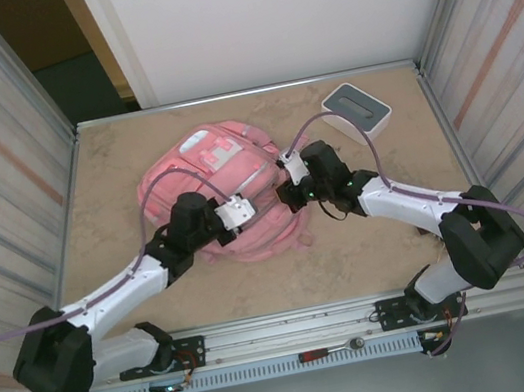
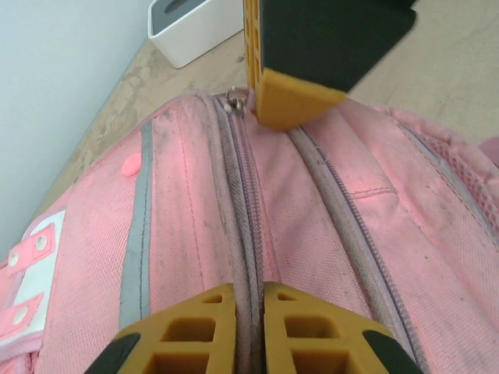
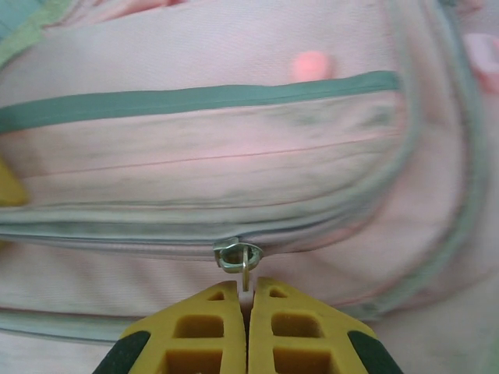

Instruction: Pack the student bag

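The student bag (image 1: 171,184) is a pink backpack lying flat in the middle of the table. My left gripper (image 1: 244,209) is at its near right side. In the left wrist view its yellow fingertips (image 2: 249,292) are shut on the raised grey zipper seam (image 2: 243,202) of the bag (image 2: 187,218). My right gripper (image 1: 288,173) meets the bag from the right. In the right wrist view it (image 3: 249,290) is shut on the pull tab of a metal zipper slider (image 3: 238,255) on the bag (image 3: 234,156). One right finger (image 2: 292,97) shows at the far end of that seam.
A white-and-grey box (image 1: 356,108) stands at the back right of the table, beyond the bag (image 2: 191,23). Corrugated walls close in both sides. A red-handled tool (image 1: 330,350) lies on the front rail between the arm bases.
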